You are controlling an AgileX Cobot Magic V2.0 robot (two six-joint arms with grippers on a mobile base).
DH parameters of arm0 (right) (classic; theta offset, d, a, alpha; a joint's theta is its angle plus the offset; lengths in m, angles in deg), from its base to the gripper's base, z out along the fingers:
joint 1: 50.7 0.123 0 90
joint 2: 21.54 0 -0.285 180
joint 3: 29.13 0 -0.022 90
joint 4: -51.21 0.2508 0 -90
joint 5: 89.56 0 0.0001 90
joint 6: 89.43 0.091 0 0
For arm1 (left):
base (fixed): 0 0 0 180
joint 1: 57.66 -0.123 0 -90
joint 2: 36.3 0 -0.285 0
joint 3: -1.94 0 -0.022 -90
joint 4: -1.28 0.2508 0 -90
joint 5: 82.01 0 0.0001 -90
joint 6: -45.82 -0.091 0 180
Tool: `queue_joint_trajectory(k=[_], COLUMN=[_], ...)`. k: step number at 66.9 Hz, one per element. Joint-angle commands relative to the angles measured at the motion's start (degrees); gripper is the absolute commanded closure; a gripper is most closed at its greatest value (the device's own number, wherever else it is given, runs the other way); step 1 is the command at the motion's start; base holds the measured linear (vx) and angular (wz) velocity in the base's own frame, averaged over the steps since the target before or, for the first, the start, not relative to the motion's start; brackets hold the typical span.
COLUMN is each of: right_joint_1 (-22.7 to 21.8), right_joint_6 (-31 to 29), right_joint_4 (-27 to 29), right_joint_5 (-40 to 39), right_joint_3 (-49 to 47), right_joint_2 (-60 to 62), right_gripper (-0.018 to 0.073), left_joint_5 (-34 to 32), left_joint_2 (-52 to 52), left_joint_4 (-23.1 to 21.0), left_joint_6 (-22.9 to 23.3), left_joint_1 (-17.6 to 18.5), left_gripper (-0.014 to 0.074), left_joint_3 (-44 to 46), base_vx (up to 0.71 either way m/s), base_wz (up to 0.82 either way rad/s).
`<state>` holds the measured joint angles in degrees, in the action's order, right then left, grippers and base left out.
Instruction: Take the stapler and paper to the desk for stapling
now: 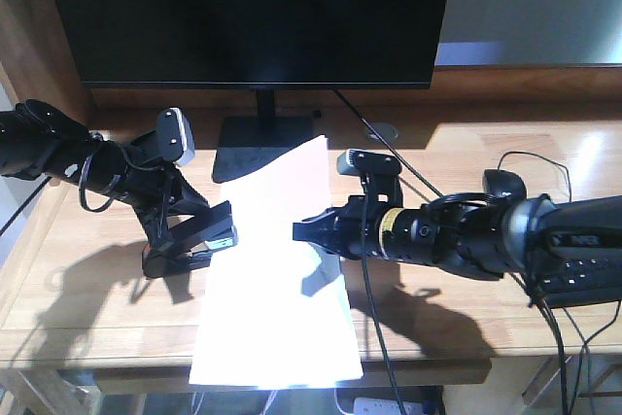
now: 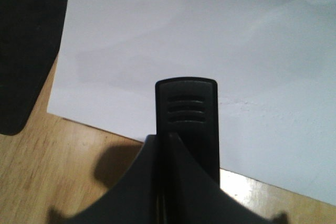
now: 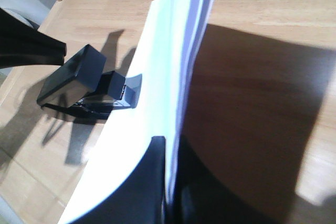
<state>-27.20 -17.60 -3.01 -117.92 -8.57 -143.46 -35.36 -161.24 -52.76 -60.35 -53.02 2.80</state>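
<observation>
The white paper (image 1: 277,318) lies on the light-wood desk (image 1: 87,318), its near end hanging over the front edge. My right gripper (image 1: 303,231) is shut on the paper's right edge, which is lifted and curled up (image 3: 157,66) between the jaws (image 3: 169,153). My left gripper (image 1: 206,233) is shut on the small black stapler (image 1: 224,232), which has an orange and white patch. In the left wrist view the stapler (image 2: 186,106) pokes out past the jaws (image 2: 168,142) over the sheet's left edge (image 2: 210,35). The right wrist view shows the stapler (image 3: 89,85) against that same edge.
A black monitor (image 1: 253,7) stands at the back; its flat base (image 1: 258,148) sits just behind the sheet. A keyboard (image 1: 583,269) and a mouse (image 1: 503,185) lie to the right with cables. A round cable hole (image 1: 381,130) is behind the right arm.
</observation>
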Motion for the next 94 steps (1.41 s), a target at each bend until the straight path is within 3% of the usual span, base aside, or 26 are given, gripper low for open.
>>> queue_joint_trajectory(k=[1, 21, 42, 55, 68, 75, 83, 94], right_joint_1=[0.03, 0.03, 0.03, -0.08, -0.08, -0.08, -0.08, -0.08], right_joint_6=[1.47, 6.87, 2.92, -0.05, -4.29, -6.02, -9.58, -16.56], right_joint_4=[0.98, 2.43, 12.34, 16.65, 16.56, 16.56, 16.56, 16.56], right_joint_5=[-4.39, -4.08, -4.14, -3.57, -0.07, 3.16, 8.23, 17.45], right_joint_3=[-3.49, -9.05, -9.13, -9.13, -9.13, -9.13, -9.13, -9.13], right_joint_2=[1.3, -3.55, -5.99, -6.42, -6.01, -4.62, -1.97, 2.35], right_gripper=[0.0561, 0.0545, 0.0497, 0.0345, 0.0085, -0.0008, -0.0059, -0.0054], left_joint_5=[0.72, 0.72, 0.72, 0.72, 0.72, 0.72, 0.72, 0.72], left_joint_2=[3.38, 3.38, 3.38, 3.38, 3.38, 3.38, 3.38, 3.38], left_joint_4=[-2.71, -2.71, -2.71, -2.71, -2.71, -2.71, -2.71, -2.71], left_joint_6=[0.57, 0.57, 0.57, 0.57, 0.57, 0.57, 0.57, 0.57], left_joint_1=[0.0, 0.0, 0.0, 0.0, 0.0, 0.0, 0.0, 0.0], left_gripper=[0.0603, 0.0603, 0.0603, 0.0603, 0.0603, 0.0603, 0.0603, 0.0603], left_joint_3=[1.45, 1.45, 1.45, 1.45, 1.45, 1.45, 1.45, 1.45], base_vx=[0.0, 0.0, 0.0, 0.0, 0.0, 0.0, 0.0, 0.0], base_wz=[0.0, 0.0, 0.0, 0.0, 0.0, 0.0, 0.0, 0.0])
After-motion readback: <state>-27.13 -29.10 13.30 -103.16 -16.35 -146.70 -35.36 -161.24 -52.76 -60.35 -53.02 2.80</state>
